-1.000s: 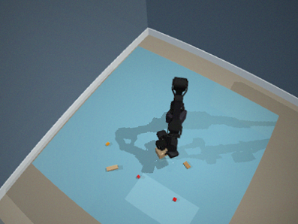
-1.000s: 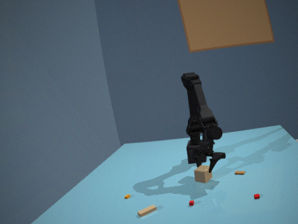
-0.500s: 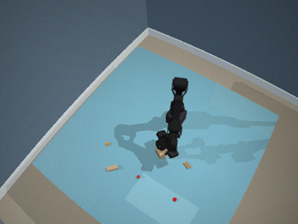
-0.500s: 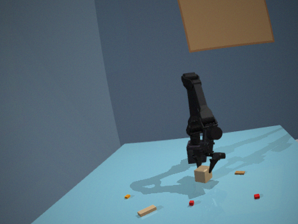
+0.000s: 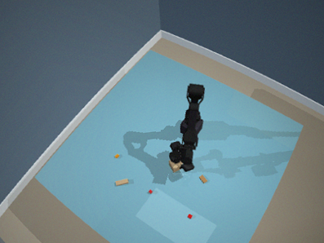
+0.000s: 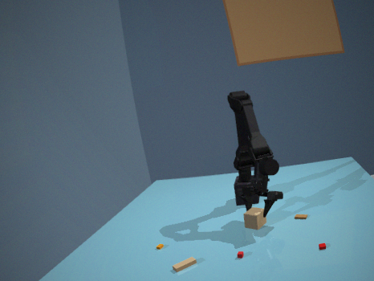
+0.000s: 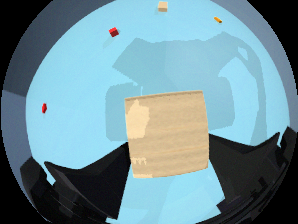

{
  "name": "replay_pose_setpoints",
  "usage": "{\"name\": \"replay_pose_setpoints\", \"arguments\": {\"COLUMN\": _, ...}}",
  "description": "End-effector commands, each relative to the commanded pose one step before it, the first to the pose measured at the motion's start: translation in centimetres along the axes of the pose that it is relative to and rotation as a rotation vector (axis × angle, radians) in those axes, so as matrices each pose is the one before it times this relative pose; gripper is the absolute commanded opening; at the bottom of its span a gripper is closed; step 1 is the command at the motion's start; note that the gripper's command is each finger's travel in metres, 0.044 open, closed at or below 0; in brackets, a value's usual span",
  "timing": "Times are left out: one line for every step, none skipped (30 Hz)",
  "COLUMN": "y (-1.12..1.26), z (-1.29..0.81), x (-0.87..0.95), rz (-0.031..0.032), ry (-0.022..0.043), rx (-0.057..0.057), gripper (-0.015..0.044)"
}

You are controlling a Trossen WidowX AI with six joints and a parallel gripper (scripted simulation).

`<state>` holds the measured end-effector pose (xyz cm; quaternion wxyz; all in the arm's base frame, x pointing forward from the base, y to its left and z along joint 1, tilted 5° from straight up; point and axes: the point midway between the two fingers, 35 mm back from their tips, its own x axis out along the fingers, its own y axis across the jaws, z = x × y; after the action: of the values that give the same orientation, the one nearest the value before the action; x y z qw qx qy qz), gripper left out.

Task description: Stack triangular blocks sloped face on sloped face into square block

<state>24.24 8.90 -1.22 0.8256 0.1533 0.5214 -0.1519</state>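
Observation:
The two tan triangular blocks sit together as one square-looking block (image 5: 174, 166) (image 6: 254, 221) (image 7: 170, 131) on the blue table. In the wrist view its upper face looks flat and nearly square; in the exterior view its sides show, but the seam between the two pieces cannot be made out clearly. My gripper (image 6: 257, 212) (image 7: 168, 142) is open, with one finger on each side of the block and the fingertips still low beside it. The fingers stand very close to its sides; whether they touch cannot be told. The arm partly covers the block in the top view.
A long tan bar (image 5: 121, 182) (image 6: 184, 264) (image 7: 162, 7) and a small orange piece (image 5: 116, 156) (image 6: 160, 246) (image 7: 218, 20) lie to one side. Two red cubes (image 5: 151, 191) (image 5: 189, 216) lie in front. A flat brown piece (image 5: 203, 179) (image 6: 301, 217) lies near the arm.

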Motion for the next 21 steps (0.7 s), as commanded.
{"name": "replay_pose_setpoints", "arguments": {"y": -0.014, "z": -0.003, "x": 0.001, "rz": -0.00091, "ry": -0.00036, "rx": 0.0001, "gripper": 0.044}}
{"name": "replay_pose_setpoints", "arguments": {"y": 0.0, "z": 0.0, "x": 0.0, "rz": 0.0, "ry": 0.0, "rx": 0.0, "gripper": 0.044}}
{"name": "replay_pose_setpoints", "arguments": {"y": 0.0, "z": 0.0, "x": 0.0, "rz": 0.0, "ry": 0.0, "rx": 0.0, "gripper": 0.044}}
{"name": "replay_pose_setpoints", "arguments": {"y": 0.0, "z": 0.0, "x": 0.0, "rz": 0.0, "ry": 0.0, "rx": 0.0, "gripper": 0.044}}
{"name": "replay_pose_setpoints", "arguments": {"y": 0.0, "z": 0.0, "x": 0.0, "rz": 0.0, "ry": 0.0, "rx": 0.0, "gripper": 0.044}}
{"name": "replay_pose_setpoints", "arguments": {"y": 0.0, "z": 0.0, "x": 0.0, "rz": 0.0, "ry": 0.0, "rx": 0.0, "gripper": 0.044}}
{"name": "replay_pose_setpoints", "arguments": {"y": 0.0, "z": 0.0, "x": 0.0, "rz": 0.0, "ry": 0.0, "rx": 0.0, "gripper": 0.044}}
{"name": "replay_pose_setpoints", "arguments": {"y": 0.0, "z": 0.0, "x": 0.0, "rz": 0.0, "ry": 0.0, "rx": 0.0, "gripper": 0.044}}
{"name": "replay_pose_setpoints", "arguments": {"y": 0.061, "z": 0.02, "x": -0.2, "rz": 0.00003, "ry": 0.00017, "rx": 0.0, "gripper": 0.044}}
{"name": "replay_pose_setpoints", "arguments": {"y": 0.17, "z": 0.055, "x": -0.608, "rz": 0.00009, "ry": 0.00048, "rx": 0.0001, "gripper": 0.044}}
{"name": "replay_pose_setpoints", "arguments": {"y": 0.197, "z": 0.061, "x": -0.836, "rz": 0.00011, "ry": 0.00058, "rx": 0.0001, "gripper": 0.044}}
{"name": "replay_pose_setpoints", "arguments": {"y": 0.225, "z": 0.063, "x": -1.286, "rz": 0.00014, "ry": 0.00074, "rx": 0.0002, "gripper": 0.044}}
{"name": "replay_pose_setpoints", "arguments": {"y": 0.143, "z": 0.032, "x": -1.411, "rz": 0.00011, "ry": 0.00063, "rx": 0.0001, "gripper": 0.044}}
{"name": "replay_pose_setpoints", "arguments": {"y": 0.037, "z": -0.003, "x": -1.462, "rz": 0.00008, "ry": 0.00046, "rx": 0.0, "gripper": 0.044}}
{"name": "replay_pose_setpoints", "arguments": {"y": -0.076, "z": -0.035, "x": -1.49, "rz": 0.00005, "ry": 0.00028, "rx": 0.0, "gripper": 0.044}}
{"name": "replay_pose_setpoints", "arguments": {"y": -0.194, "z": -0.065, "x": -1.509, "rz": 0.00003, "ry": 0.0001, "rx": -0.0001, "gripper": 0.044}}
{"name": "replay_pose_setpoints", "arguments": {"y": -0.251, "z": -0.073, "x": -1.251, "rz": 0.00001, "ry": -0.00005, "rx": -0.0002, "gripper": 0.044}}
{"name": "replay_pose_setpoints", "arguments": {"y": -0.191, "z": -0.052, "x": -0.75, "rz": 0.00001, "ry": -0.00009, "rx": -0.0001, "gripper": 0.044}}
{"name": "replay_pose_setpoints", "arguments": {"y": -0.071, "z": -0.018, "x": -0.25, "rz": 0.0, "ry": -0.00004, "rx": 0.0, "gripper": 0.044}}
{"name": "replay_pose_setpoints", "arguments": {"y": 0.0, "z": 0.0, "x": 0.0, "rz": 0.0, "ry": 0.0, "rx": 0.0, "gripper": 0.044}}
{"name": "replay_pose_setpoints", "arguments": {"y": 0.0, "z": 0.0, "x": 0.0, "rz": 0.0, "ry": 0.0, "rx": 0.0, "gripper": 0.044}}
